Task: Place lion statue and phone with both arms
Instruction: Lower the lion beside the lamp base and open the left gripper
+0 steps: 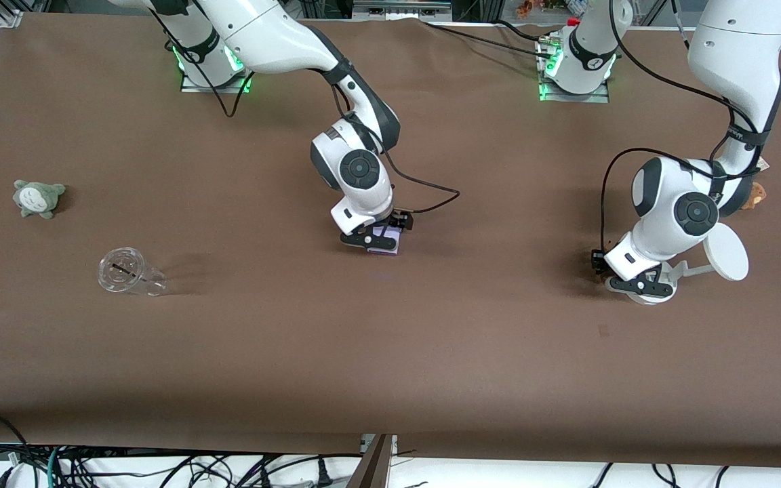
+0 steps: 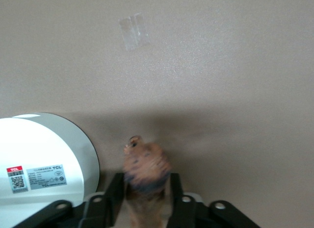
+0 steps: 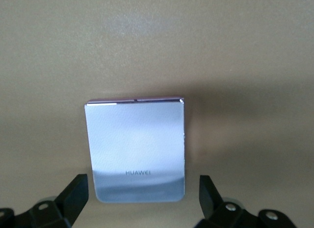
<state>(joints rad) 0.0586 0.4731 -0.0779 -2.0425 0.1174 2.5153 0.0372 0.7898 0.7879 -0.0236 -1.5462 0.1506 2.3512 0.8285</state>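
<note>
- Releasing the lion statue (image 2: 145, 171) from opening fingers (image 2: 114, 191), the left gripper (image 1: 636, 285) sits low at the left arm's end of the table; the figurine's long axis runs out from the jaws, head end pointing away from the wrist.
- Straddling the phone (image 3: 136, 149), the right gripper (image 1: 371, 241) has its jaws spread, a black fingertip (image 3: 76, 191) standing clear of each long edge; bare gaps show on both sides.
- The phone lies flat near the table's middle, long axis running out from the wrist, its hinge edge at the end away from the jaws; the face is glossy, pale lavender, with rounded corners.
- The statue is mottled orange-brown and rough-looking, narrow against the fingers.
- A white round stand (image 1: 725, 252) with a smooth disc sits just beside the left gripper; its labelled base (image 2: 44, 159) shows close to the statue.
- A brown plush (image 1: 755, 195) lies farther from the front camera than the stand.
- A grey-green plush (image 1: 38, 198) and an upright clear plastic cup (image 1: 129, 272) sit toward the right arm's end, well apart from the phone, with open brown tabletop (image 1: 390, 352) around it.
</note>
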